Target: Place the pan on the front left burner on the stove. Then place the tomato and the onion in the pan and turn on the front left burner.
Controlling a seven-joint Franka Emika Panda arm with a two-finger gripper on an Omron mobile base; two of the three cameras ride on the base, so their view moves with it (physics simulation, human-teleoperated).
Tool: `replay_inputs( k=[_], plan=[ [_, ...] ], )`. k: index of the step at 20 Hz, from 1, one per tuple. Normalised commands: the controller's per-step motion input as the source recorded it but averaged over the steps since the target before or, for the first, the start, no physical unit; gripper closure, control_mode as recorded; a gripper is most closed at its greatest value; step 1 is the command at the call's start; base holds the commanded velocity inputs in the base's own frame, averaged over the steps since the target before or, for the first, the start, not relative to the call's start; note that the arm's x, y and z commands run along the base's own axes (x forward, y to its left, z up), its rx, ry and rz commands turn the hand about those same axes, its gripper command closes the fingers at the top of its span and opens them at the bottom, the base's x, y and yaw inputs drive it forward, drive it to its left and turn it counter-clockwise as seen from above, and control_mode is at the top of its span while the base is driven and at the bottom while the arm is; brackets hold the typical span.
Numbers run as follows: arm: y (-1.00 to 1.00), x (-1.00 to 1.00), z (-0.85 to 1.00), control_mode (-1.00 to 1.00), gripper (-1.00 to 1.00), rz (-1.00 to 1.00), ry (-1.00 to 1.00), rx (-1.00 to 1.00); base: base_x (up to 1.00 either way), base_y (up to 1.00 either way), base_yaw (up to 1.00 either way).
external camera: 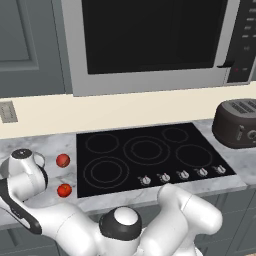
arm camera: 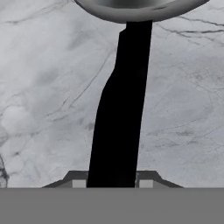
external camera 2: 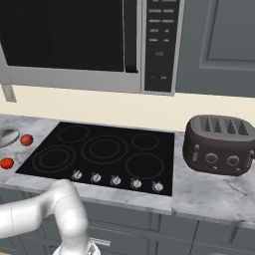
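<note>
A wide microwave [external camera: 150, 42] hangs above the marble tabletop [external camera 2: 214, 191], its dark door facing the room and its button panel at the right end. Below it the stove [external camera: 150, 155] lies flat in the tabletop, a black glass sheet with five ring markings and a row of silver knobs [external camera: 182, 175] along its front edge. The front left burner [external camera: 106, 172] is bare glass. A dark four-slot toaster [external camera 2: 219, 144] stands on the tabletop just right of the stove.

Left of the stove, the pan [external camera 2: 6, 136] rests on the tabletop, its silver rim showing at the edge of the right base view. In the hand view its rounded bowl sits at the top and its long black handle [arm camera: 120, 118] runs straight down to the claw [arm camera: 112, 181]. The handle passes between the two fingertips, which sit close on either side of it; whether they actually press on it I cannot tell.

The onion [external camera: 62, 160] lies on the tabletop just beside the stove's left edge, and the tomato [external camera: 64, 190] lies nearer the front, apart from it.
</note>
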Motion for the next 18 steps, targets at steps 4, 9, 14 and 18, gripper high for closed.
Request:
replay_inputs(
  k=[4,9,14,18],
  plan=[
    [-0.05,0.00,0.02,-1.00,1.00,0.00,0.00,0.00,0.00,0.00,0.00],
    [-0.19,0.01,0.18,-1.00,1.00,0.01,0.00,0.00,0.00,0.00,0.00],
    [-0.18,0.00,0.28,-1.00,1.00,0.00,0.00,0.00,0.00,0.00,0.00],
    [-0.09,0.00,0.14,-1.00,1.00,0.01,0.00,0.00,0.00,0.00,0.00]
  ],
)
